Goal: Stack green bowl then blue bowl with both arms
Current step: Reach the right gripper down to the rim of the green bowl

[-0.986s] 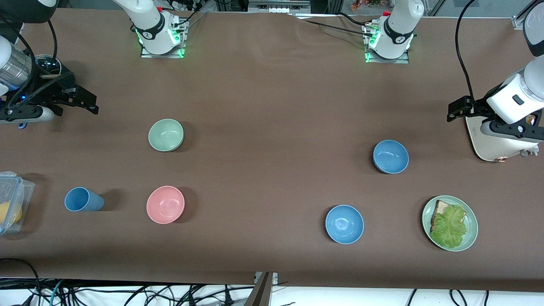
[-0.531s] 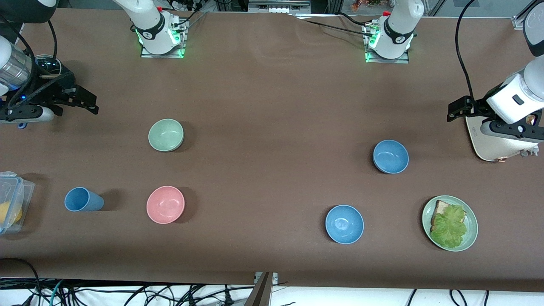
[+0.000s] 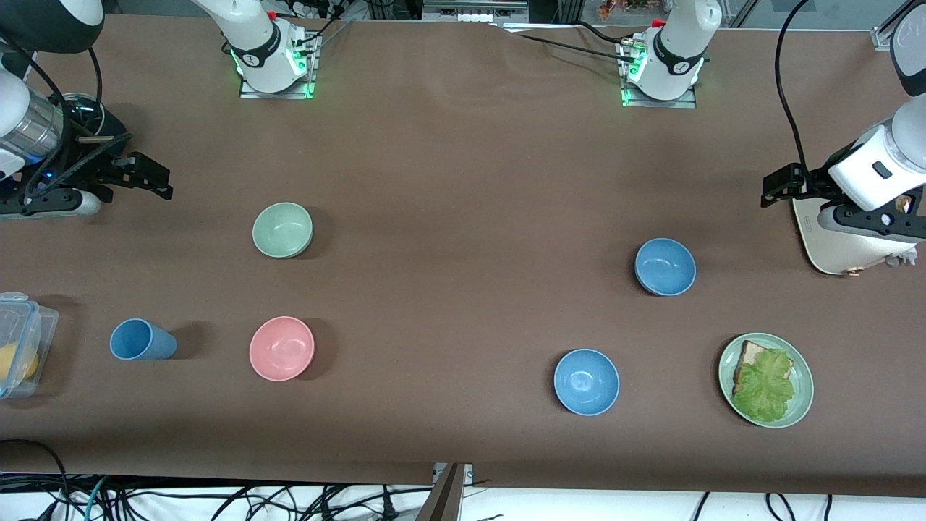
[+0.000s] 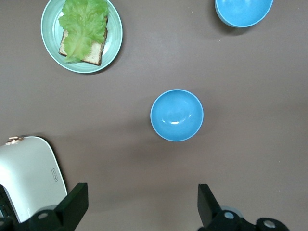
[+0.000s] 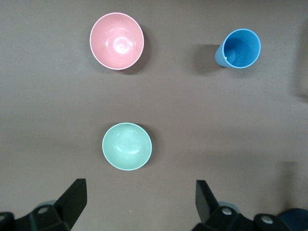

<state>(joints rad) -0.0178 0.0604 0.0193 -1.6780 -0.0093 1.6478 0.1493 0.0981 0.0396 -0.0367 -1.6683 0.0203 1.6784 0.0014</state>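
Observation:
The green bowl [image 3: 282,229] sits upright toward the right arm's end of the table; it also shows in the right wrist view [image 5: 127,146]. The blue bowl [image 3: 665,266], dull mid-blue, sits toward the left arm's end and shows in the left wrist view [image 4: 176,115]. My right gripper [image 3: 160,182] [image 5: 139,202] hovers open and empty over bare table at the right arm's end, apart from the green bowl. My left gripper [image 3: 772,189] hovers open and empty beside a white appliance, apart from the blue bowl [image 4: 143,204].
A brighter sky-blue bowl [image 3: 586,381] and a green plate with bread and lettuce [image 3: 765,380] lie nearer the front camera. A pink bowl [image 3: 281,348], a blue cup [image 3: 142,339] and a plastic box [image 3: 22,344] lie nearer than the green bowl. The white appliance [image 3: 843,246] stands under the left wrist.
My right gripper has moved down slightly. The left arm and all bowls have not moved.

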